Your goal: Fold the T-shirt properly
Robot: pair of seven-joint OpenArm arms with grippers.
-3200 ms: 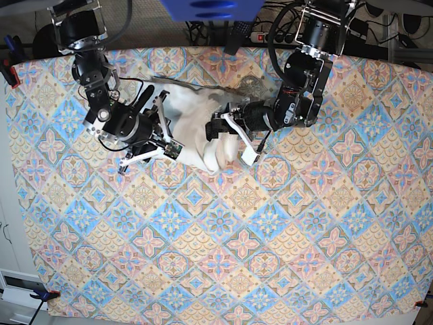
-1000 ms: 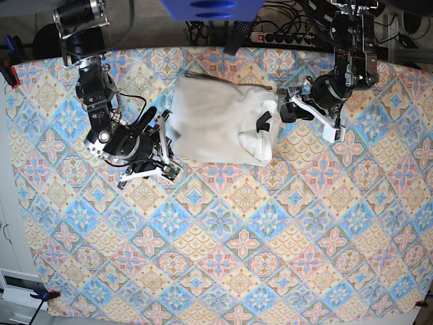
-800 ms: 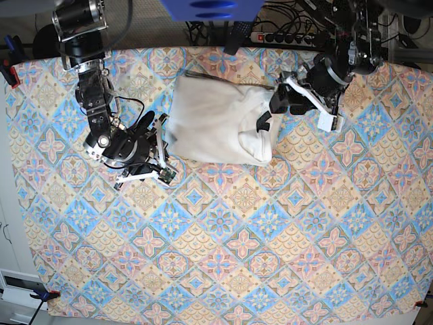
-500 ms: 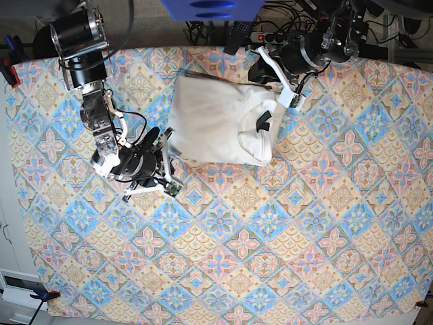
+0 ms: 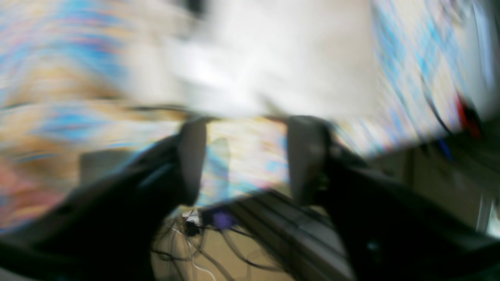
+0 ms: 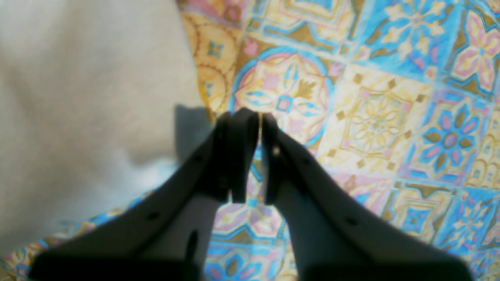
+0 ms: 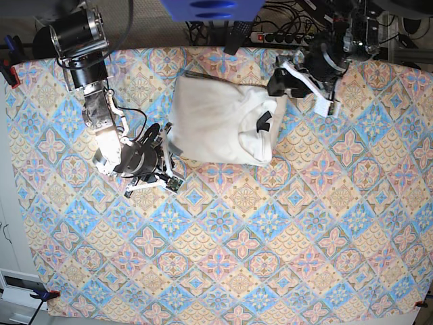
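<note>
The white T-shirt lies folded into a rough rectangle at the back middle of the table, with a small dark patch near its right edge. My left gripper hovers just off the shirt's back right corner. In the blurred left wrist view its fingers stand apart with nothing between them, and the T-shirt lies beyond. My right gripper sits at the shirt's front left corner. In the right wrist view the gripper is shut and empty over the cloth, beside the T-shirt.
A patterned tablecloth covers the whole table. Cables and a power strip run behind the back edge, under a blue object. Red clamps grip the cloth at the left edge.
The left arm has swung back and forth by the shirt's right edge, and its jaws now stand apart. The right gripper shifted slightly toward the front along the shirt's left edge.
</note>
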